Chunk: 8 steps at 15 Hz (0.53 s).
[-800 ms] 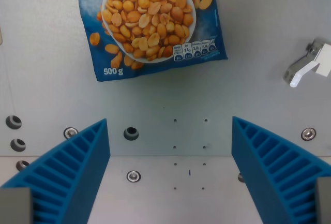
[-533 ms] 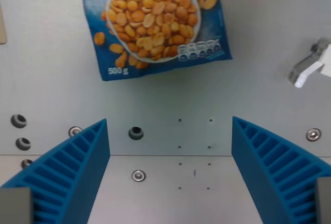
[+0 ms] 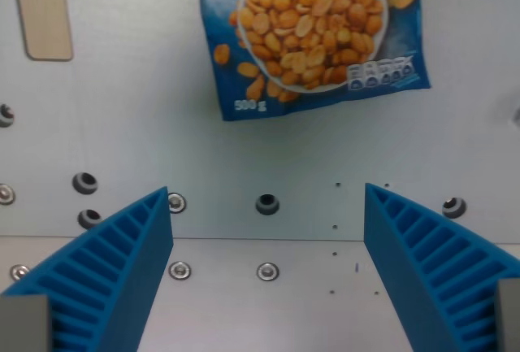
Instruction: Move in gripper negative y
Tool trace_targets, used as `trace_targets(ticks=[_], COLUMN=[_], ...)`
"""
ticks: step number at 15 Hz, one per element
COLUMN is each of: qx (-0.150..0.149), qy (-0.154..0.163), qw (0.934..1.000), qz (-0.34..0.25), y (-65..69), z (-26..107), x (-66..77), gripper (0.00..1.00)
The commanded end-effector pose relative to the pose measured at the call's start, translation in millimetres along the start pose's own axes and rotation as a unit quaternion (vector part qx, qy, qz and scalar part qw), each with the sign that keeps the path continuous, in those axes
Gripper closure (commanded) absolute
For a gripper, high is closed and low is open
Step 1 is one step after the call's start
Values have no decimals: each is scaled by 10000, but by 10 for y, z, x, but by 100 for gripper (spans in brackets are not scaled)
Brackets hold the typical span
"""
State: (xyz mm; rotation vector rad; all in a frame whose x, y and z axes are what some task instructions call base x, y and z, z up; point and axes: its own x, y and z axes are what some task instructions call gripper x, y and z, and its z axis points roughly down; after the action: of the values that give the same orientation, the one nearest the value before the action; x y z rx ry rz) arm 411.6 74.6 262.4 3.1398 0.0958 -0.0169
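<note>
My gripper [image 3: 268,230] is open and empty, its two blue ribbed fingers [image 3: 106,271] at the bottom left and bottom right of the wrist view. It hangs over a grey metal table [image 3: 162,141]. A blue bag of peanuts [image 3: 313,35], marked 500 g, lies flat at the top, right of centre, well beyond the fingertips and apart from them.
A light wooden strip [image 3: 42,9] lies at the top left. Screw heads [image 3: 267,271] and dark holes [image 3: 267,203] dot the plate between and beside the fingers. A plate seam runs across the view at about fingertip height.
The whole scene has shifted towards the wrist view's right, so the camera has moved. The wooden strip has come into view at top left and the white bracket has left at the right.
</note>
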Motion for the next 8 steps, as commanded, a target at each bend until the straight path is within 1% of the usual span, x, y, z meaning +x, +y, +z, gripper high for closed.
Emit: trace_targets(ticks=[1,8], qx=[-30,-30], qy=[21,21], qw=[10000,10000], qz=[79,79], y=[-140,-490], z=[-13,-11], x=[33,38], gripper=[0,0])
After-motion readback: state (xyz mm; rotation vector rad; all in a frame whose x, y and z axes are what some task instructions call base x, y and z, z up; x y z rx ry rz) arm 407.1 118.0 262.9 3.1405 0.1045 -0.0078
